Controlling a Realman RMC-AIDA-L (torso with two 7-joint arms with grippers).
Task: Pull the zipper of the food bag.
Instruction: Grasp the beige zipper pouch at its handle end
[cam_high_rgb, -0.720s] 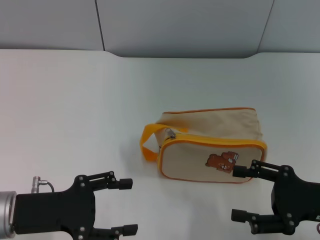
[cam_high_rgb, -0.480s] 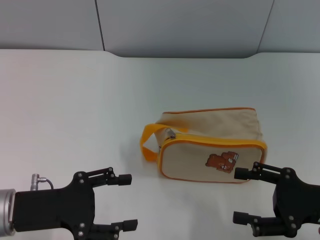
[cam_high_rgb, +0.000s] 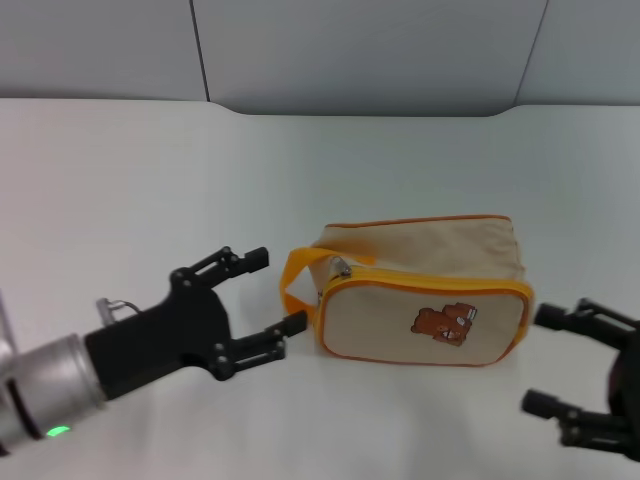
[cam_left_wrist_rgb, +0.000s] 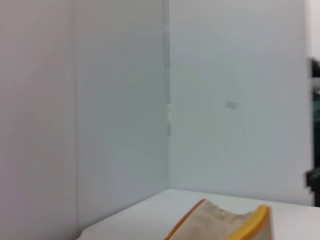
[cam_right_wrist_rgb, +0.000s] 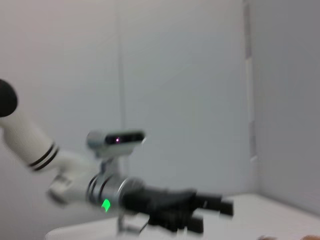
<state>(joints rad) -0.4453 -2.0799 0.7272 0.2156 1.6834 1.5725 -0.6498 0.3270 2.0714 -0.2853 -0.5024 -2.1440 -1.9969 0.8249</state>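
The beige food bag (cam_high_rgb: 420, 285) with orange-yellow trim and a brown bear print lies on the white table at centre right. Its zipper (cam_high_rgb: 425, 283) edges the bear panel, with the silver pull tab (cam_high_rgb: 343, 268) at the bag's left end beside the orange strap loop (cam_high_rgb: 297, 283). My left gripper (cam_high_rgb: 275, 292) is open, fingertips just left of the strap loop, close to the pull tab. My right gripper (cam_high_rgb: 540, 360) is open at the bag's right end, slightly apart from it. A corner of the bag shows in the left wrist view (cam_left_wrist_rgb: 225, 225). The left gripper also shows in the right wrist view (cam_right_wrist_rgb: 212, 212).
The white table (cam_high_rgb: 150, 180) stretches wide around the bag, with grey wall panels (cam_high_rgb: 350, 50) behind its far edge.
My left gripper has moved up and right from the table's front edge to the bag's strap end. My right gripper has shifted right and higher in the head view.
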